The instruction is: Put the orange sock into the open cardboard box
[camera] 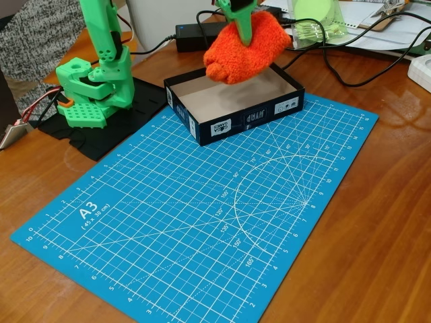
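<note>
The green gripper (244, 23) is clamped on the orange sock (246, 50), holding it in the air above the far part of the open cardboard box (236, 120). The box sits at the far edge of a blue cutting mat (202, 222), just beside the arm's green base (94, 87).

A blue A3 cutting mat (202, 208) with a white grid lay across a brown wooden table (377, 256), while a black power adapter (199, 35) with trailing black cables (350, 77) sat at the far edge, papers (377, 30) stacked at the far right.
</note>
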Motion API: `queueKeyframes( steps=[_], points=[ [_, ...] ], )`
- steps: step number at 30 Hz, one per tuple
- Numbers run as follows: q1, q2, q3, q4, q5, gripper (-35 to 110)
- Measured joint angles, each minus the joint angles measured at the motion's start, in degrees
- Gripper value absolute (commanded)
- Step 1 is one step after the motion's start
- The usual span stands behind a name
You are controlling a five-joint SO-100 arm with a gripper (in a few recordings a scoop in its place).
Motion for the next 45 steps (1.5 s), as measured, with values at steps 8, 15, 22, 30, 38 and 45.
queueKeyframes(
  steps=[8, 15, 22, 30, 38, 45],
  points=[
    [-1.4, 0.7, -0.1, 0.9, -1.1, 24],
    [-2.4, 1.1, -0.1, 1.7, -1.2, 24],
    [-1.7, 1.1, -2.6, 0.8, -3.3, 0],
    [2.1, 4.1, -9.1, -2.7, -9.1, 0],
    [10.7, 13.4, -17.7, -17.5, -34.7, 0],
    [20.7, 24.6, -17.9, -43.4, -66.1, 0]
  ],
)
